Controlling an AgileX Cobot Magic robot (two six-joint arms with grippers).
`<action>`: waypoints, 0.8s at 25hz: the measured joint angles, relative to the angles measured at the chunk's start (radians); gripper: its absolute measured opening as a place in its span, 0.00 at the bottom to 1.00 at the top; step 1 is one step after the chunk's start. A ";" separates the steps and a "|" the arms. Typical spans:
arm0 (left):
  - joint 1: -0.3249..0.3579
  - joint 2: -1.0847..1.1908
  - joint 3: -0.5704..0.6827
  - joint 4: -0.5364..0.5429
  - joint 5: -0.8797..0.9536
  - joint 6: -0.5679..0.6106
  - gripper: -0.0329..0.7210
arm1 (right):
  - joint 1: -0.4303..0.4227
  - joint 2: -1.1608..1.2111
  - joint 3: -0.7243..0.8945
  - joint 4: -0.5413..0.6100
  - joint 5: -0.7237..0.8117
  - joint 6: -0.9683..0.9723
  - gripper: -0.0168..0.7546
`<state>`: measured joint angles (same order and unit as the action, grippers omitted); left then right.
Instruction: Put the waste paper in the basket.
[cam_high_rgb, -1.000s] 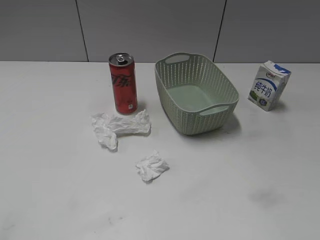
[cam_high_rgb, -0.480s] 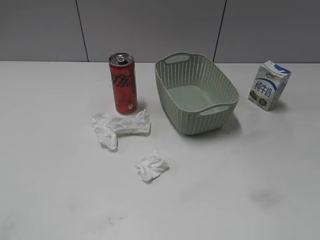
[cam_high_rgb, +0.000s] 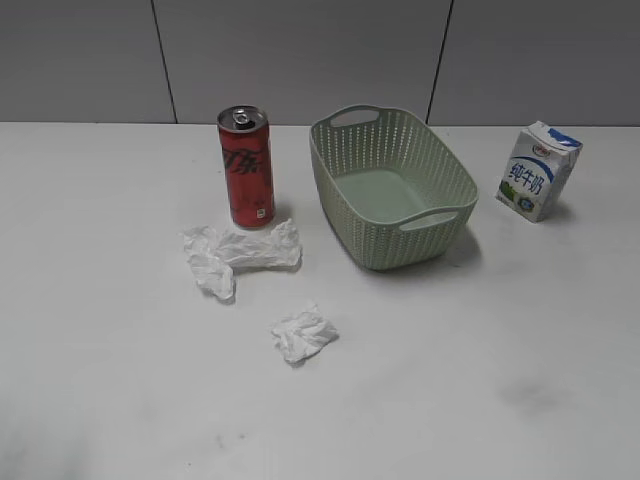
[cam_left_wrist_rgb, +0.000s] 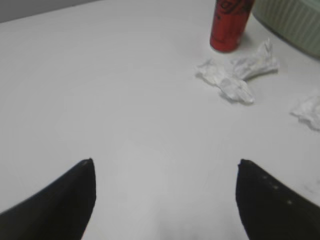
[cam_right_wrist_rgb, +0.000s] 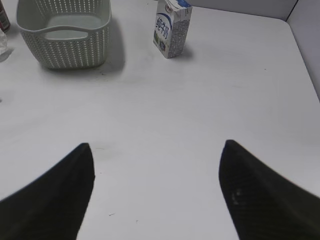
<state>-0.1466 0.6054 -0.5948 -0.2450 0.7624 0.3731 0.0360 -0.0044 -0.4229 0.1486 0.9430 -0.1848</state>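
The longer waste paper wad (cam_high_rgb: 240, 255) lies on the white table (cam_high_rgb: 480, 380) left of centre, just in front of the upright red can (cam_high_rgb: 247, 168), and the smaller wad (cam_high_rgb: 302, 334) lies apart from it toward the near edge. The pale green basket (cam_high_rgb: 392, 186) stands empty toward the far edge, with the milk carton (cam_high_rgb: 538, 170) near the far right corner. The left gripper (cam_left_wrist_rgb: 165, 165) and right gripper (cam_right_wrist_rgb: 156, 146) hover over bare table, each with jaws spread wide and holding nothing.
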 joint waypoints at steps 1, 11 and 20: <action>-0.035 0.051 -0.007 0.009 -0.004 0.009 0.91 | 0.000 0.000 0.000 0.000 0.000 0.000 0.78; -0.375 0.529 -0.207 0.085 -0.009 0.024 0.88 | 0.000 0.000 0.000 0.000 0.000 0.000 0.78; -0.630 1.001 -0.511 0.086 -0.014 0.008 0.85 | 0.000 0.000 0.000 0.000 0.000 0.000 0.78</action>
<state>-0.7769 1.6067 -1.1053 -0.1588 0.7485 0.3814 0.0360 -0.0044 -0.4229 0.1486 0.9430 -0.1848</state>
